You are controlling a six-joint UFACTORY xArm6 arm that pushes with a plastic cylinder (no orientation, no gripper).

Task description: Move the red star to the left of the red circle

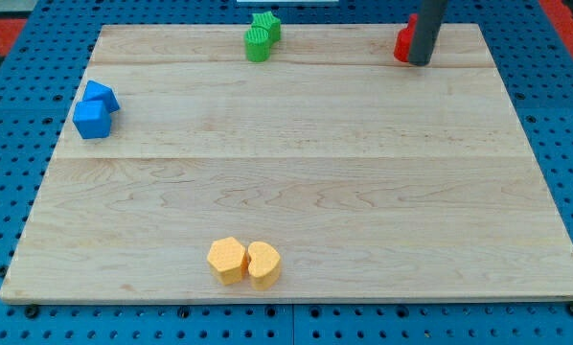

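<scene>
A red block (402, 44) sits near the board's top edge at the view's upper right. Only its left part shows, so I cannot tell whether it is the star or the circle. A second red block shows in part just behind it. My dark rod comes down from the view's top right over this block, and my tip (420, 63) rests on the board right against the block's lower right side, hiding the rest of it.
Two green blocks (261, 36) touch each other at the top edge, left of centre. Two blue blocks (95, 108) sit together at the left edge. Two yellow blocks (244, 261) sit side by side near the bottom edge. The wooden board (296, 172) lies on blue pegboard.
</scene>
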